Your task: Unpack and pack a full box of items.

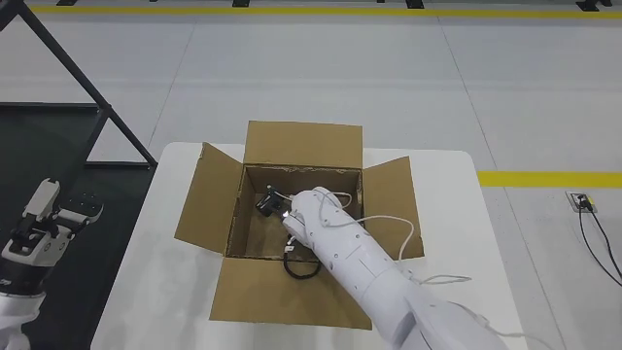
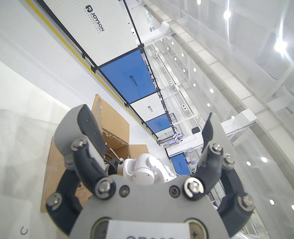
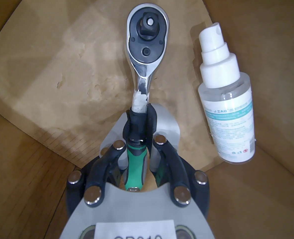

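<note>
right claw (image 3: 140, 116), in the box (image 3: 274, 50), pinches the ratchet (image 3: 147, 35) by its handle, spray bottle (image 3: 227, 105) just beside; left claw (image 2: 149, 123) gapes empty.

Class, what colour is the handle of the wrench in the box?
The wrench has a mainly green handle; the right wrist view shows it best.

Cardboard box (image 1: 262, 297): plain brown, inside and out. Counter (image 1: 160, 272): white. Ratchet wrench (image 3: 147, 38): polished silver head with a black centre, green-and-black handle. Spray bottle (image 3: 226, 105): clear body, white cap, white label with a teal band. Right pincer (image 3: 140, 116): black fingers on a grey plate. Left pincer (image 2: 148, 118): black on grey. Floor (image 1: 389, 78): pale grey with yellow lines.
</note>
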Tool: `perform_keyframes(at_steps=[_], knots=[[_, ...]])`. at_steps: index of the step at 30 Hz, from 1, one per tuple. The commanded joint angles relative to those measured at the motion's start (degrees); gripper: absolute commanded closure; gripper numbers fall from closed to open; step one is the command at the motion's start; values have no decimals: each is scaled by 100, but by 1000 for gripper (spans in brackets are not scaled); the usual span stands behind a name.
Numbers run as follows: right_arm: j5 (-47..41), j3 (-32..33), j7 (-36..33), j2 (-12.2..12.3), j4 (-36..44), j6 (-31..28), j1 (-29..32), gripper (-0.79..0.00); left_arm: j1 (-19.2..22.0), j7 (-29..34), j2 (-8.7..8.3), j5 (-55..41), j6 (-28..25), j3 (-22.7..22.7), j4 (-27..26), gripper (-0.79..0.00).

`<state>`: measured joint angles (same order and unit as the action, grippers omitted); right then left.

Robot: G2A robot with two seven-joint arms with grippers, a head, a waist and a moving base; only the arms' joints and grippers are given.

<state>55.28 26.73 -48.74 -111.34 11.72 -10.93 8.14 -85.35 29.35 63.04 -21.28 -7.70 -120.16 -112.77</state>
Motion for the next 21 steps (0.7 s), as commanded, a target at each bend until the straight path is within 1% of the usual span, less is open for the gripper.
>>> perform_keyframes(at_steps=[1, 8, 12, 21], knots=[[-1, 14, 5, -9, -32, -4, -5, 0, -8, -10, -2, 2, -10, 2, -4, -785], [-45, 101, 244, 0, -95, -181, -64, 0, -19, -26, -10, -6, 1, 12, -13, -785], [-56, 153, 487, 39, -106, -363, -95, 0, -3, -26, -16, 3, 8, 46, -6, -785], [34, 236, 970, 164, 5, -509, -96, 0, 97, -26, -35, 25, 41, 144, 91, -785]])
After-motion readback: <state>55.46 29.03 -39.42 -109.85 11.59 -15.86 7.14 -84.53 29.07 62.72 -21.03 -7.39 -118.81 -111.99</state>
